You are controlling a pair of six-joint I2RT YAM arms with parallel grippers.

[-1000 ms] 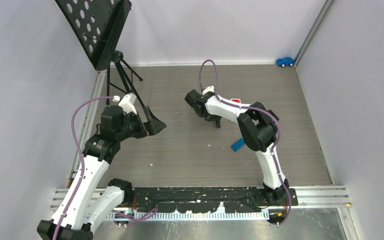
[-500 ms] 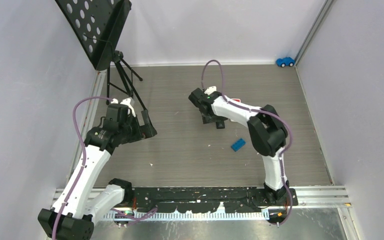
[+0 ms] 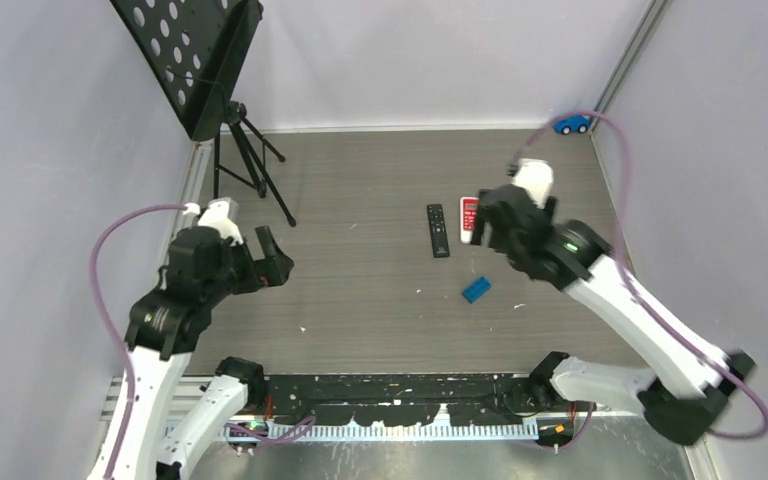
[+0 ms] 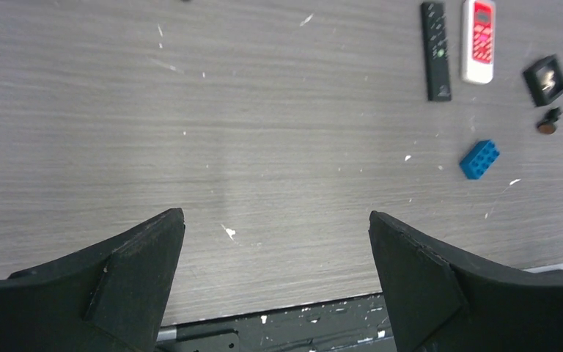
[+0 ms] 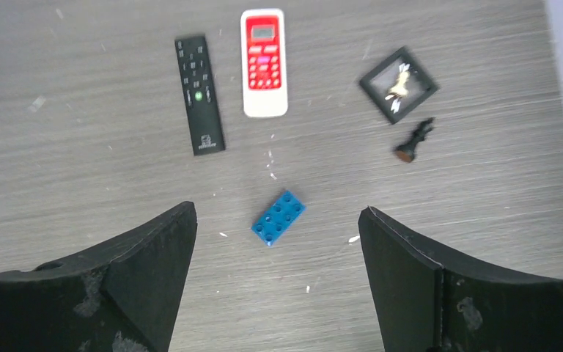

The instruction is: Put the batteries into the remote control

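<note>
A slim black remote (image 3: 438, 230) (image 4: 435, 50) (image 5: 199, 94) lies flat on the wooden table, with a white remote with a red face (image 5: 265, 62) (image 4: 478, 40) just to its right. No batteries show in any view. My right gripper (image 3: 488, 228) (image 5: 278, 210) hangs open high above the table, to the right of both remotes, with nothing between its fingers. Far to the left, my left gripper (image 3: 278, 257) (image 4: 275, 216) is also open and empty, above bare table near the front edge.
A blue brick (image 3: 476, 289) (image 5: 278, 217) lies near of the remotes. A small black framed square (image 5: 399, 83) and a dark chess piece (image 5: 415, 139) sit to their right. A music stand (image 3: 200, 70) stands back left, a blue toy car (image 3: 570, 123) back right.
My right arm lifted off the black remote and swung right, its jaws opening; the remote now lies uncovered. My left arm drew back toward the left and near edge.
</note>
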